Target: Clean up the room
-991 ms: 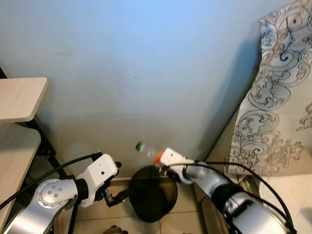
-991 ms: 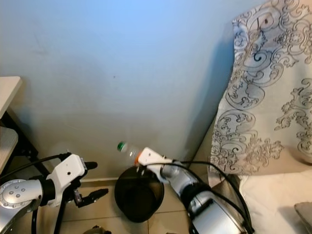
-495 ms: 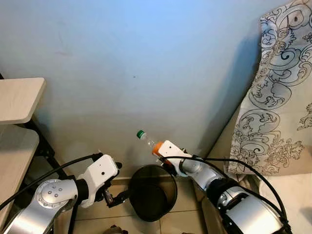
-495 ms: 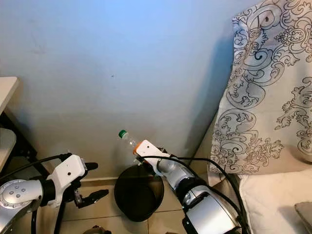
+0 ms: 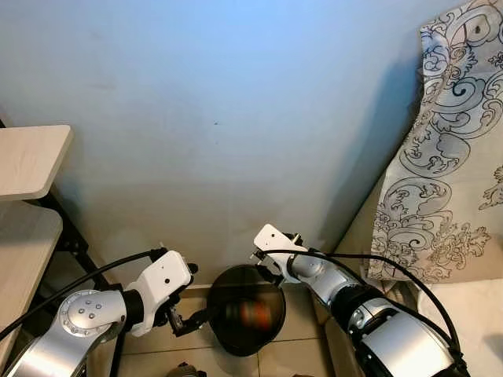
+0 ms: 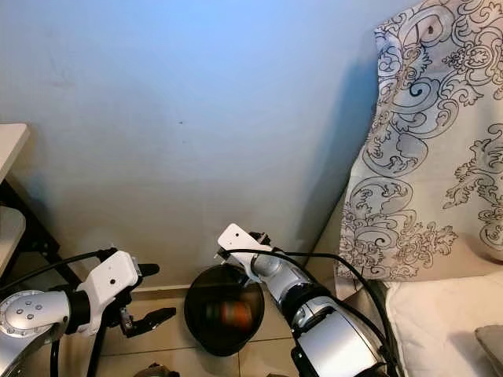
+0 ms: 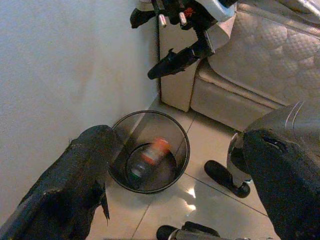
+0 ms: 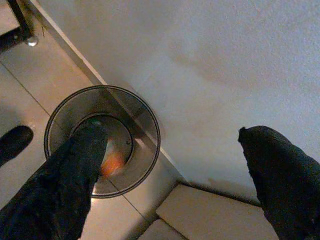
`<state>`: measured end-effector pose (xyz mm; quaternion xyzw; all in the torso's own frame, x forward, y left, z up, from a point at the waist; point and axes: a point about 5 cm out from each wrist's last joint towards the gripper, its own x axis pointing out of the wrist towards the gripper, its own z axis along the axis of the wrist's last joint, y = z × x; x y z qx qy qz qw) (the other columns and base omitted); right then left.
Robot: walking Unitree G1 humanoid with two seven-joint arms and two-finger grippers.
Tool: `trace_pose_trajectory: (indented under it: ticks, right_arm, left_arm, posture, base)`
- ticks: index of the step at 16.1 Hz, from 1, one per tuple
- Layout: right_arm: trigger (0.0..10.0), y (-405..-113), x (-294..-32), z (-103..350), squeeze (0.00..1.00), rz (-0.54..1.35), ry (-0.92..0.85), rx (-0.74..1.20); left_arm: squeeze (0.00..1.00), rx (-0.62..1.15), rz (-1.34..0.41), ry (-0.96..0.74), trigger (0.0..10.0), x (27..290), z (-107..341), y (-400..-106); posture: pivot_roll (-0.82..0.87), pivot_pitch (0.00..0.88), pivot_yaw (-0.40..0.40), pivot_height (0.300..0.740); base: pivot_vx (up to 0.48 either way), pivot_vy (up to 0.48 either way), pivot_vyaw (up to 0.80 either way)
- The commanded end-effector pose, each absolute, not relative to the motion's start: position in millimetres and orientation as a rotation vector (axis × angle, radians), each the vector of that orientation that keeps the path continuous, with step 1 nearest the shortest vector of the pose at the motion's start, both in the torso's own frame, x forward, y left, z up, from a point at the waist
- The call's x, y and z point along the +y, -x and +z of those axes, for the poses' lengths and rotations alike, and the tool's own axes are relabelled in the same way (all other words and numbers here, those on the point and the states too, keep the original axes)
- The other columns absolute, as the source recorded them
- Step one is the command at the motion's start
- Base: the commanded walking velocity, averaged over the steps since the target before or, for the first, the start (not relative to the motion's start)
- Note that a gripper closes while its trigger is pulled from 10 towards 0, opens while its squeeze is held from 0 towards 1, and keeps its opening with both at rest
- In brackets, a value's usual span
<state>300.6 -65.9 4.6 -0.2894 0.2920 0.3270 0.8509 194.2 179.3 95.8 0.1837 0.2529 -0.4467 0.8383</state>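
A clear plastic bottle with an orange label [image 5: 250, 312] lies blurred inside the round black waste bin [image 5: 217, 292], which stands on the tiled floor against the blue wall. My right gripper [image 8: 170, 129] hangs open right above the bin with nothing between its fingers. The bottle [image 8: 113, 163] is below it at the bin's bottom. My left gripper [image 7: 175, 137] is open and low, just left of the bin, and holds nothing. From that wrist the bottle [image 7: 150, 155] lies slanted in the bin.
A patterned grey-and-white curtain [image 5: 448, 157] hangs at the right over a padded bed base [image 7: 250, 75]. Light wooden shelves [image 5: 31, 157] on a black frame stand at the left. My black foot [image 7: 225, 175] rests on the tiles near the bin.
The right gripper opened and let go of the bottle, which dropped from above the rim into the bin. The left arm stayed put.
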Motion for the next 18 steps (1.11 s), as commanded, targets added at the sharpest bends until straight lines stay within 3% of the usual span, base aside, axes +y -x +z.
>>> trace_pose_trajectory:
  ticks: [1,3,4,5,9,11,14,18]
  right_arm:
    - [10.0,-299,-68,3,1.0,0.696,0.591,0.613]
    - [10.0,-304,-69,9,1.0,0.69,0.51,0.565]
    - [10.0,-311,-71,20,0.41,0.657,0.403,0.485]
    - [10.0,-315,-77,29,0.0,0.621,0.307,0.42]
    - [10.0,-300,-107,63,0.0,0.571,0.132,0.288]
    - [10.0,-292,-124,79,0.0,0.458,0.154,0.213]
    - [10.0,-285,-152,102,0.0,0.262,0.116,0.17]
    - [10.0,-261,-169,122,0.0,0.19,0.045,0.192]
  left_arm:
    - [0.0,0.528,-0.944,-0.39,10.0,178,96,-195]
    - [0.0,0.47,-0.877,-0.338,10.0,176,102,-203]
    - [0.0,0.387,-0.77,-0.291,10.0,173,109,-216]
    - [0.0,0.321,-0.683,-0.25,10.0,171,116,-225]
    - [0.0,0.225,-0.556,-0.256,10.0,157,126,-236]
    - [0.0,0.187,-0.516,-0.246,10.0,148,130,-239]
    - [0.0,0.125,-0.458,-0.233,10.0,138,137,-241]
    - [0.0,0.089,-0.407,-0.194,10.0,134,143,-241]
  posture:
    - [0.03,0.037,-0.057,0.74]
    - [0.03,0.032,-0.054,0.74]
    - [0.03,0.023,-0.052,0.74]
    - [0.02,0.016,-0.047,0.74]
    - [-0.01,0.0,-0.018,0.74]
    - [-0.02,0.0,-0.002,0.74]
    - [-0.03,0.0,0.006,0.74]
    - [-0.03,0.0,0.011,0.74]
  base:
    - [0.0,0.0,0.0]
    - [0.0,0.0,0.0]
    - [0.0,0.0,0.0]
    - [0.0,0.0,0.0]
    - [0.0,0.0,0.0]
    - [0.0,0.0,0.0]
    - [0.0,0.0,-0.61]
    - [0.0,0.0,-0.8]
